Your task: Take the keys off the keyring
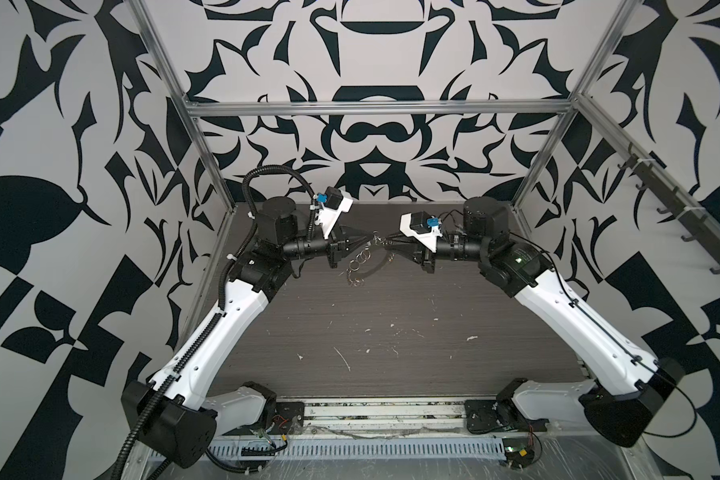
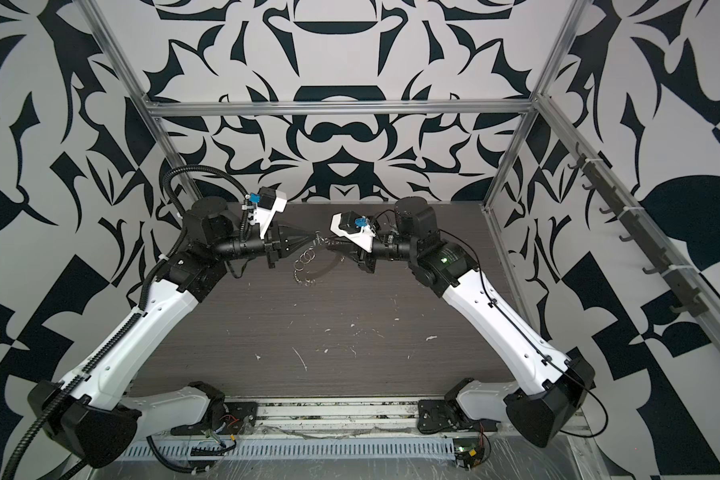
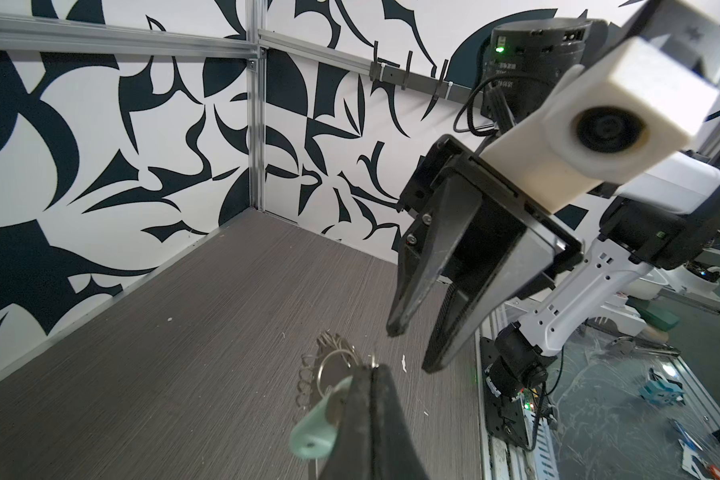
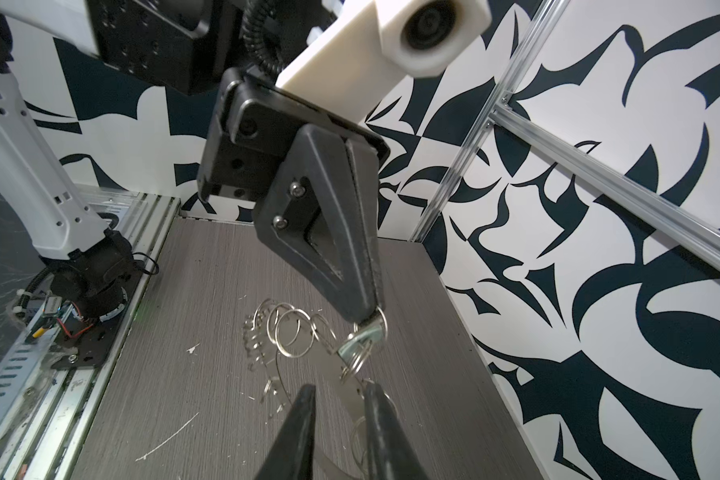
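Above the dark wood-grain table (image 1: 371,332), the left gripper (image 4: 368,313) is clenched on the small silver metal key with its pale oval plastic tag (image 4: 356,343). Between both grippers is the thin grey metal keyring hoop (image 4: 327,363), fringed with small silver split rings (image 4: 292,332). The right gripper (image 4: 339,386), jaws parted, grasps nothing.

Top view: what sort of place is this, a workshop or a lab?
Most likely a robot lab test cell: an aluminium frame boxes in a scuffed grey table, patterned panels wall it off, and a left arm and right arm are bolted at its front edge.
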Controlling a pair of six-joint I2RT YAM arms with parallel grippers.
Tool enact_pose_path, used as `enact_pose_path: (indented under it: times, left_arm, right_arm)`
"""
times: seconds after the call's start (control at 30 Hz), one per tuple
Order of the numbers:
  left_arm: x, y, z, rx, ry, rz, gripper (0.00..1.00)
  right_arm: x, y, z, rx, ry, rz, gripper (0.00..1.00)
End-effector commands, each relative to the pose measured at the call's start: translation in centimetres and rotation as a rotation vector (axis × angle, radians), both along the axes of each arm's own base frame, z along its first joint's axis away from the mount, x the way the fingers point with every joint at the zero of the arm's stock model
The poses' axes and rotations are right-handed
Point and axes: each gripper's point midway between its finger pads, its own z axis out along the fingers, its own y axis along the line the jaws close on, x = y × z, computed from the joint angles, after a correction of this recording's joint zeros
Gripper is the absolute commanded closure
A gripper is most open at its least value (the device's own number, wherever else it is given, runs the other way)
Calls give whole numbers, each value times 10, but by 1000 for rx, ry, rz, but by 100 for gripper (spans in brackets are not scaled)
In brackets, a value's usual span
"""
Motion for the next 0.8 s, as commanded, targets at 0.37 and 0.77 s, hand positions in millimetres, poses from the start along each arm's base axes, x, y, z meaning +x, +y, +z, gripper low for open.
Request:
enact_pose_path:
  times: [0.37, 0.77]
  left_arm:
    - [-5, 0, 13, -10, -43, -8, 100]
    - [4, 8, 5, 50, -8, 83, 100]
  right_arm:
    - [7, 11, 20, 79, 33, 11, 76]
    - [4, 8, 27, 89, -38, 14, 100]
